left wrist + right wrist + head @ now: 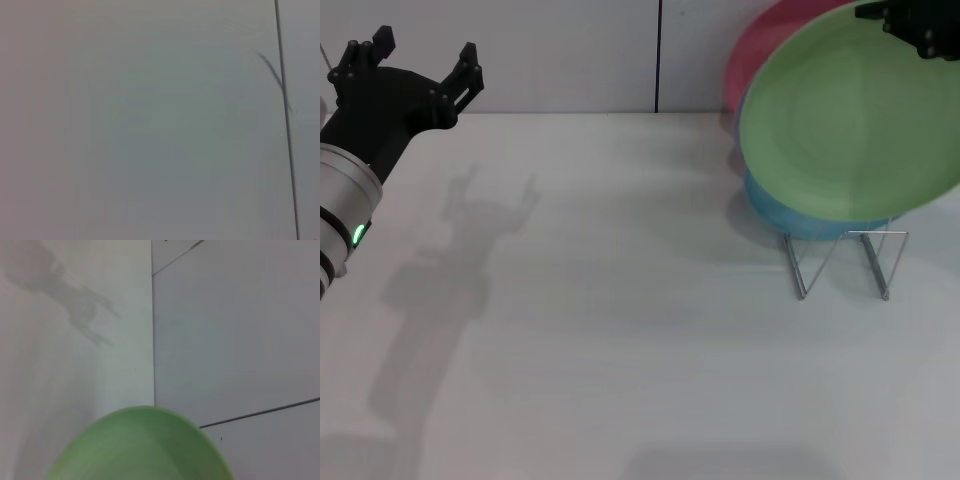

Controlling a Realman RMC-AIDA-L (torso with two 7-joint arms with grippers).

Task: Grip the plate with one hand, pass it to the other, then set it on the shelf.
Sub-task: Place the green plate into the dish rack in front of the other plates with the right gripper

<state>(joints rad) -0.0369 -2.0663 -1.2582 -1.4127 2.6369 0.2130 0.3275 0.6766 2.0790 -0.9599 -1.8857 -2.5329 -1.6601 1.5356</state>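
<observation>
The light green plate [850, 125] stands tilted at the right, in front of a light blue plate [800, 222] and a pink plate [765, 50], over the silver wire shelf [842, 262]. Its lower edge is in view above the rack. My right gripper [917, 25] is at the plate's top rim, shut on it; the plate also fills the bottom of the right wrist view [140, 447]. My left gripper [420, 62], on the arm with the green light [358, 235], is open and empty at the far left, raised above the table.
The white table [620, 330] runs from the left arm to the rack. A white wall with a dark vertical seam [658, 55] stands behind it. The left wrist view shows only a plain wall and a dark seam [286, 125].
</observation>
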